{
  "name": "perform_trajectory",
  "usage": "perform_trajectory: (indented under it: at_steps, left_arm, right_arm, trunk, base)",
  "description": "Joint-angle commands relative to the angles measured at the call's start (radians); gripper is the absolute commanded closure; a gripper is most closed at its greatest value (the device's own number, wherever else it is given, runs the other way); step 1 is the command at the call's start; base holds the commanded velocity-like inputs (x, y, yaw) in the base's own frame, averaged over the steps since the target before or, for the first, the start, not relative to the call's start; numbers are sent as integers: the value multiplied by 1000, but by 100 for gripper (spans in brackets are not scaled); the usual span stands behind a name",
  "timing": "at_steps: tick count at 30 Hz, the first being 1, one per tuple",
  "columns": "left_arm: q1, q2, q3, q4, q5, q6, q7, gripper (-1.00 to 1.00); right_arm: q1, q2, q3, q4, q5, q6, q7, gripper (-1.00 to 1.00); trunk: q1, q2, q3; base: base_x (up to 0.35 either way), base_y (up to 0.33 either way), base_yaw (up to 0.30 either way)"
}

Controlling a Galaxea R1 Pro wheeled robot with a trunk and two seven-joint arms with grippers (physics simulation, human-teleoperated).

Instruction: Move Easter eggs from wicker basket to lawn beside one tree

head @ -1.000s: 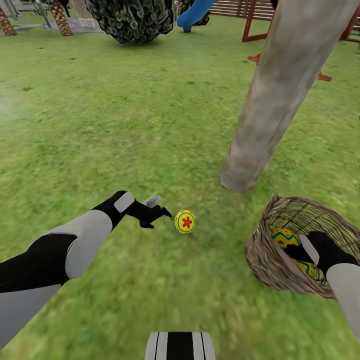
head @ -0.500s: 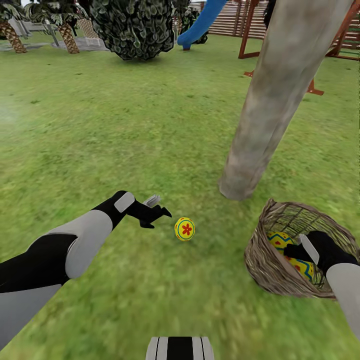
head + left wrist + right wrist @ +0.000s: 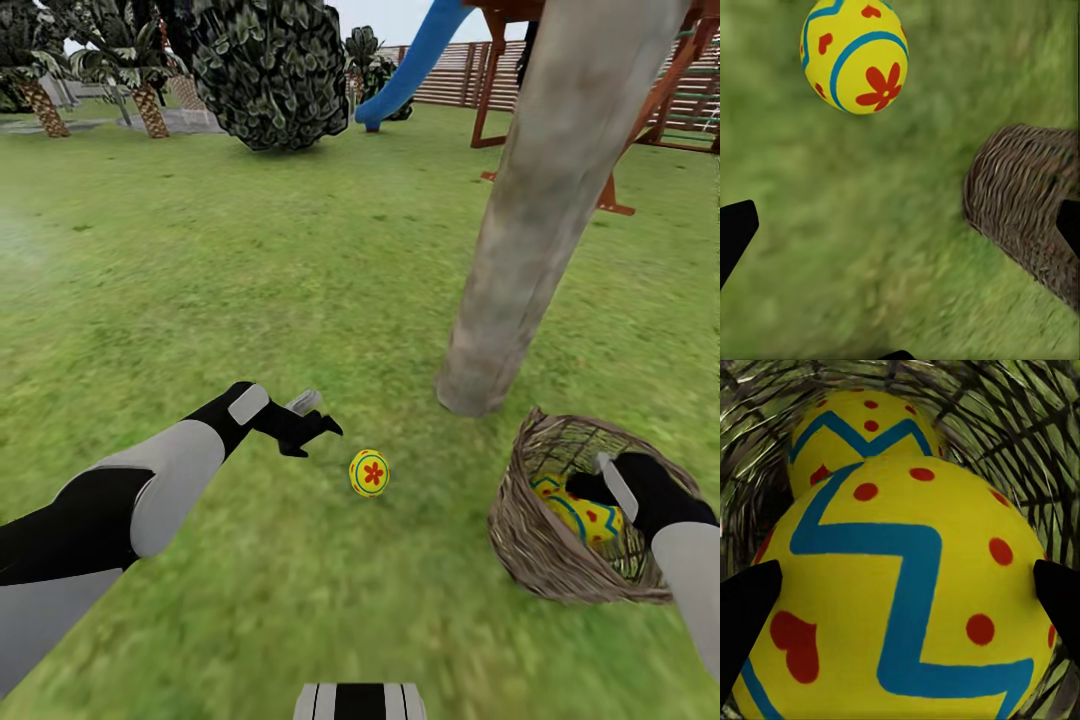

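One yellow egg with a red flower and blue band lies on the lawn, near the foot of the tree, a thick, pale, mottled, leaning trunk. The basket of brown woven twigs sits tilted on the grass beside the trunk, holding two zigzag-painted eggs, one behind the other.
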Motion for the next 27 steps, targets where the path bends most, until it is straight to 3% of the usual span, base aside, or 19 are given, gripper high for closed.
perform_trajectory:
  at_steps: [1,7,19,27]
  left_arm:
    - [0,0,0,-1,-5,3,-2,-100]
    - [0,0,0,2,-6,3,-2,-100]
    - [0,5,0,3,-2,3,1,-100]
    - [0,7,1,7,-3,2,2,-100]
  right_arm:
    - [0,0,-1,-2,-12,-14,-5,100]
    - [0,1,-3,-4,-17,-61,-5,100]
    - [0,1,-5,-29,-20,-57,12,100]
    - [0,17,-5,-39,-20,-60,12,100]
  trunk:
    - [-1,0,3]
    - [-3,1,26]
    - [-9,4,73]
    - [-12,6,104]
  base:
    - [0,0,0]
    - [0,0,0]
    - [-97,2,0]
    - [-123,0,0]
